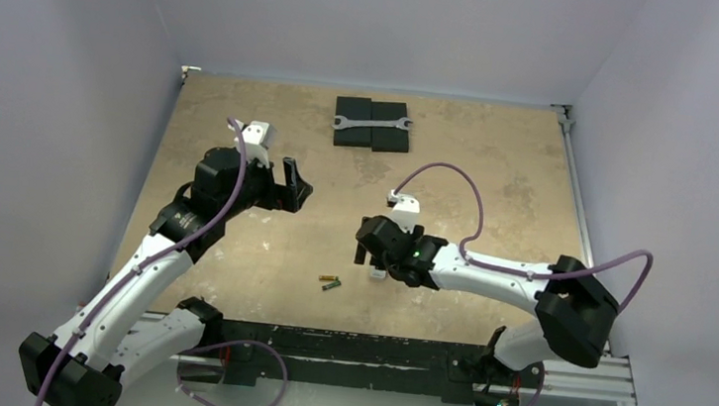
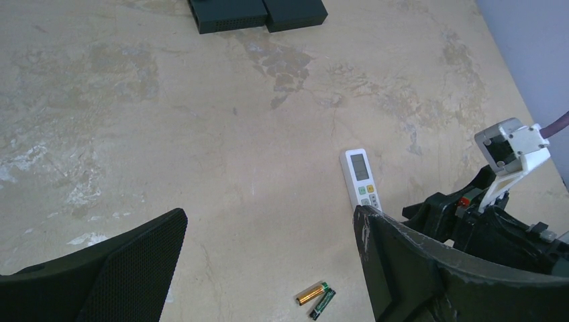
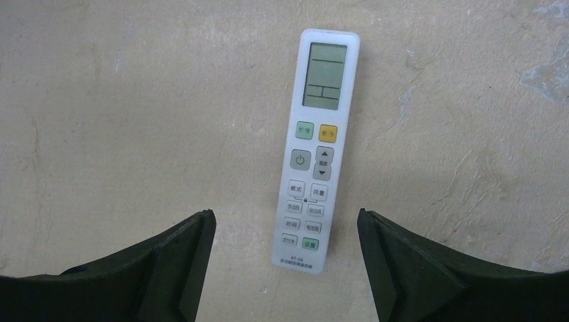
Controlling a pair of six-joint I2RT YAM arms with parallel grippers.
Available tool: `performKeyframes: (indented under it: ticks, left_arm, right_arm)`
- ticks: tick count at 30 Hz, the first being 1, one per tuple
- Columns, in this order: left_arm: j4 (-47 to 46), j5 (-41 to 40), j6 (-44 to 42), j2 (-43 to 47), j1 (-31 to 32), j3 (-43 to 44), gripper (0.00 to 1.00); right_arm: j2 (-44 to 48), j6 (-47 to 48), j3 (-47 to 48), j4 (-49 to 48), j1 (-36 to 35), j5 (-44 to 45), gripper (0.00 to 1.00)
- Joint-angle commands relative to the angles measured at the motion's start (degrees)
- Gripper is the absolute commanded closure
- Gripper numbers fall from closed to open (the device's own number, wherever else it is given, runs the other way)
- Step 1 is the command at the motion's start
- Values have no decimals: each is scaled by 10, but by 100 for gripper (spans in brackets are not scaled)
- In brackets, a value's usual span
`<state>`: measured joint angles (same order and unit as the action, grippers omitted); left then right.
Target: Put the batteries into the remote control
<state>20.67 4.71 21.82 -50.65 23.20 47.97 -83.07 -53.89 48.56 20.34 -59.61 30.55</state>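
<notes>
The white remote control [image 3: 315,147] lies face up on the table, screen end away from my right wrist camera. My right gripper [image 3: 285,218] is open just above it, one finger on each side of its button end, not touching. In the top view the right gripper [image 1: 367,256] hides most of the remote. The gold battery [image 2: 311,293] and dark green battery [image 2: 323,303] lie side by side on the table, left of the remote [image 2: 360,178]; in the top view they show as a small pair [image 1: 330,282]. My left gripper [image 1: 292,189] is open and empty, raised above the table's left half.
Two black blocks [image 1: 370,136] with a silver wrench [image 1: 371,122] on them sit at the table's back middle. Grey walls close the table on three sides. The right gripper shows partly at the right edge of the left wrist view.
</notes>
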Motion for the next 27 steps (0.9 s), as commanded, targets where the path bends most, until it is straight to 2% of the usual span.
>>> performKeyframes:
  ticks: [1, 9, 27]
  left_arm:
    - [-10, 7, 4, 6, -5, -1, 5]
    - [-9, 6, 4, 9, -5, -1, 5]
    - [-8, 6, 5, 10, -6, -1, 5]
  right_arm:
    - [-32, -63, 40, 52, -13, 53, 15]
    - [-79, -94, 54, 64, -23, 57, 20]
    - [-102, -106, 44, 48, -23, 44, 29]
